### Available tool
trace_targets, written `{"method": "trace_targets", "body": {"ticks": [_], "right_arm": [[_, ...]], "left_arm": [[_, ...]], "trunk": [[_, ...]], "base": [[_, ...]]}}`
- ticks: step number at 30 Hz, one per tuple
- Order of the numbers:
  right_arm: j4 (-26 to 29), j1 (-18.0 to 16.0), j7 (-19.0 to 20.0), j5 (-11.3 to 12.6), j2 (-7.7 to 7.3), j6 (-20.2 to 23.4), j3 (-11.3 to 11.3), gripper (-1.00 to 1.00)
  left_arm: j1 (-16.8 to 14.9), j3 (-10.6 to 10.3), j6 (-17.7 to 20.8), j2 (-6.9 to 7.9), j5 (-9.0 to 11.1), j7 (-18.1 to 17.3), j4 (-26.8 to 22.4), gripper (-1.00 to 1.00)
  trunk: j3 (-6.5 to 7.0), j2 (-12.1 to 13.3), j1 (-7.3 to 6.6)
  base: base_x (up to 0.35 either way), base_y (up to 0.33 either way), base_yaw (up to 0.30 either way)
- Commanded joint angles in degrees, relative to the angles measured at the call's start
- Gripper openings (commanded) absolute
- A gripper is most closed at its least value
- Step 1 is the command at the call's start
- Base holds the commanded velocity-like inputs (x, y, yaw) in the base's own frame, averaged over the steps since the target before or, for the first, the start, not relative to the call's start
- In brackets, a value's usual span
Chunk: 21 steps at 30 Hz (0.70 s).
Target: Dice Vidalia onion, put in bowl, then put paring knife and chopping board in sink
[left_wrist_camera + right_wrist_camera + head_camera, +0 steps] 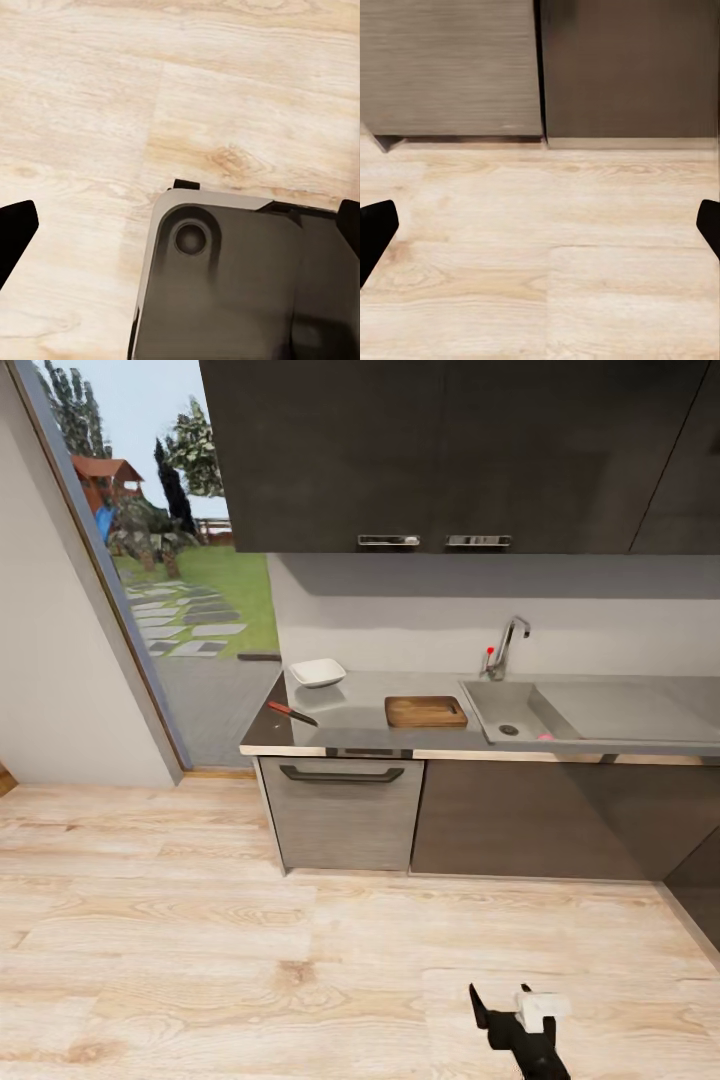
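Robot stands back from the countertop (420,738). Chopping board (426,711) at centre; bowl (317,673) at its 10 o'clock, paring knife (291,712) at 9, sink (515,712) at 3 with the Vidalia onion (545,737) at its front edge. Left gripper (180,225) and right gripper (540,225) fingers spread wide over the wood floor (200,960).

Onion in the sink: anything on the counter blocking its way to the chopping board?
Nothing visible. The Vidalia onion lies at the sink's front edge; the chopping board sits just beside the basin on bare countertop. The paring knife and bowl lie beyond the board.
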State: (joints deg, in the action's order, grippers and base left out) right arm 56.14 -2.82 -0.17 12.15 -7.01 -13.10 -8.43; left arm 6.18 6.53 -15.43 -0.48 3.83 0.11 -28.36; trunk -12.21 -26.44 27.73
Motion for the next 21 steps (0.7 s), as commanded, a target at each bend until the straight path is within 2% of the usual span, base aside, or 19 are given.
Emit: {"method": "trace_targets", "body": {"ticks": [1, 2, 3, 6, 7, 10, 14, 18, 21], "right_arm": [[0.54, 0.21, 0.04, 0.6, -0.21, -0.44, -0.22, 1.0], [1.5, 1.06, 0.15, 0.62, -0.41, -1.17, -0.21, 1.0], [3.41, 4.47, 0.25, 0.57, -0.63, -5.39, -0.19, 1.0], [4.31, 8.13, 0.18, 0.46, -0.68, -11.24, -0.19, 1.0], [4.49, 10.45, 0.13, 0.4, -0.66, -14.32, -0.23, 1.0], [4.45, 13.97, 0.1, 0.4, -0.63, -19.04, -0.26, 1.0], [3.22, 15.73, 0.06, 0.41, -0.38, -22.67, -0.34, 1.0], [1.74, 16.29, -1.13, 0.35, 0.61, -20.42, -0.31, 1.0], [1.95, 16.36, -2.93, 0.39, 0.74, -13.97, -0.23, 1.0]], "left_arm": [[0.04, 0.06, -0.04, -0.04, 0.39, -0.02, -0.03, 1.0], [0.01, 0.06, -0.04, -0.04, 0.39, -0.02, 0.06, 1.0], [-0.01, 0.06, -0.04, -0.04, 0.39, -0.02, 0.18, 1.0], [-0.02, 0.06, -0.04, -0.04, 0.44, -0.02, 0.22, 1.0], [-0.01, 0.06, -0.04, -0.04, 0.46, -0.02, 0.27, 1.0], [0.03, 0.07, -0.04, -0.04, 0.47, -0.02, 0.51, 1.0], [0.03, 0.06, -0.07, -0.04, 0.41, -0.02, 0.92, 1.0], [0.01, 0.06, -0.22, -0.04, 0.39, -0.34, 1.03, 1.0], [0.0, 0.02, -0.28, -0.09, 0.39, -0.54, 1.03, 1.0]], "trunk": [[-0.09, -0.09, 0.03], [-0.09, -0.09, 0.03], [-0.09, -0.09, 0.03], [-0.09, -0.09, 0.03], [-0.09, -0.09, 0.03], [-0.09, -0.09, 0.03], [-0.09, -0.09, 0.03], [-0.09, -0.09, 0.03], [-0.09, -0.09, 0.03]], "base": [[0.0, 0.0, 0.0], [0.0, 0.0, 0.0], [0.0, 0.0, 0.0], [0.0, 0.0, 0.0], [0.0, 0.0, 0.0], [0.0, 0.0, 0.0], [0.0, 0.0, 0.0], [0.0, 0.0, 0.0], [0.0, 0.0, 0.0]]}}
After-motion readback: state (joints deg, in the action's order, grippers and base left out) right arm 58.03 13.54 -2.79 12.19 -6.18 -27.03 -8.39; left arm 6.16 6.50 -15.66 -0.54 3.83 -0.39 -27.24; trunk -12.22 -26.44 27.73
